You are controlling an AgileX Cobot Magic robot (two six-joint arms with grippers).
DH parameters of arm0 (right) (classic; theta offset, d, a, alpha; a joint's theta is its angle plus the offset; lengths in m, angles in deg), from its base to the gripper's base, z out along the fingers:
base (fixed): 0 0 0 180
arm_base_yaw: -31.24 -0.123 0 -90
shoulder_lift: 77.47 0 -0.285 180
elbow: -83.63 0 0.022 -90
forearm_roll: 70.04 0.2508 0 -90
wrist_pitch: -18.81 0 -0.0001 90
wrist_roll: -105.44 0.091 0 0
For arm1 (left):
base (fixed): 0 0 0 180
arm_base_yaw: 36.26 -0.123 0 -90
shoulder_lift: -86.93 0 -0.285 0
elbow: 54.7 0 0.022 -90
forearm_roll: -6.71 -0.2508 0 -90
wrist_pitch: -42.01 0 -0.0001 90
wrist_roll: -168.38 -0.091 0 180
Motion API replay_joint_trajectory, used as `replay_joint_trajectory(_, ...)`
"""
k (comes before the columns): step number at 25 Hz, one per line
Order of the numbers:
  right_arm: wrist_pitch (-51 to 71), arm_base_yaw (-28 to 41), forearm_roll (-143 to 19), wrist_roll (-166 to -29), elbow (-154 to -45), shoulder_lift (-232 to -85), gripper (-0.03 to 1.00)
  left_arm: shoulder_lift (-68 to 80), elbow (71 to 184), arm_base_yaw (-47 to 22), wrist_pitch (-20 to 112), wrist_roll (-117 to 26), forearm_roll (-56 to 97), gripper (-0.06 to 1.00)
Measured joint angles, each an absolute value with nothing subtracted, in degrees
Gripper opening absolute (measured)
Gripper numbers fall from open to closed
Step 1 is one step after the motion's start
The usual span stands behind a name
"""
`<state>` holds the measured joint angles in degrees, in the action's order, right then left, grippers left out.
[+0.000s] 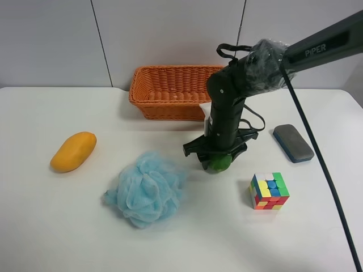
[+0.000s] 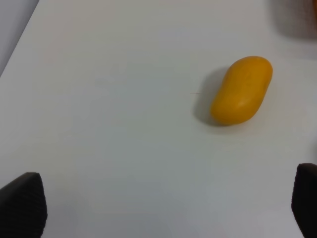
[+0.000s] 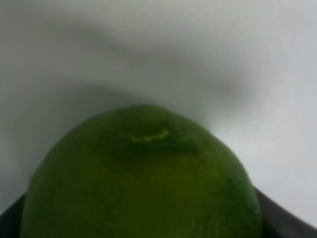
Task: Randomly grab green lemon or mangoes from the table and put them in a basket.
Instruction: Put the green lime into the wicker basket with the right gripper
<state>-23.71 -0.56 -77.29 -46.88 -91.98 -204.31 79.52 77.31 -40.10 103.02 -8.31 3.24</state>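
Right end effector [image 1: 216, 153] is clenched on your small glossy dark green lemon [image 3: 143, 183], low over the white worktop [image 1: 62, 226]. Your rectangular orange-brown wicker basket [image 1: 164, 105] lies just behind it, toward the wall, slightly to the exterior high view's left.

You've got a matt, smooth white table [image 1: 51, 238]. Basket [image 1: 170, 93], upper centre: woven wicker, rough weave. Mango [image 1: 74, 151]: smooth skin, low sheen. Green lemon [image 3: 143, 188]: waxy sheen, fine texture too blurred to call. Blue puff [image 1: 147, 190], lower centre: soft netted mesh. Cube [image 1: 270, 191]: shiny plastic tiles. Pad [image 1: 292, 143], right: dull, felt-like. Arm [image 1: 326, 45]: matt black shell, joint wrapped in crinkly clear film [image 1: 272, 56].
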Motion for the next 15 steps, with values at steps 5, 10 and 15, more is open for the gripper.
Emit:
replay_joint_trajectory(5, -23.22, -0.56, -77.11, -46.88, -91.98, -198.92, 0.63, 79.52, 77.31, -40.10, 103.00, -8.31, 3.24, 0.99)
replay_joint_trajectory(10, -13.41, -0.56, -81.00, -46.80, -91.98, -191.86, 0.63, 79.52, 77.31, -40.10, 103.00, -8.31, 3.24, 0.99)
replay_joint_trajectory(15, -0.98, 2.29, -91.99, -40.89, -92.83, -189.89, 0.63, 79.52, 77.31, -40.10, 103.00, -8.31, 3.24, 0.99)
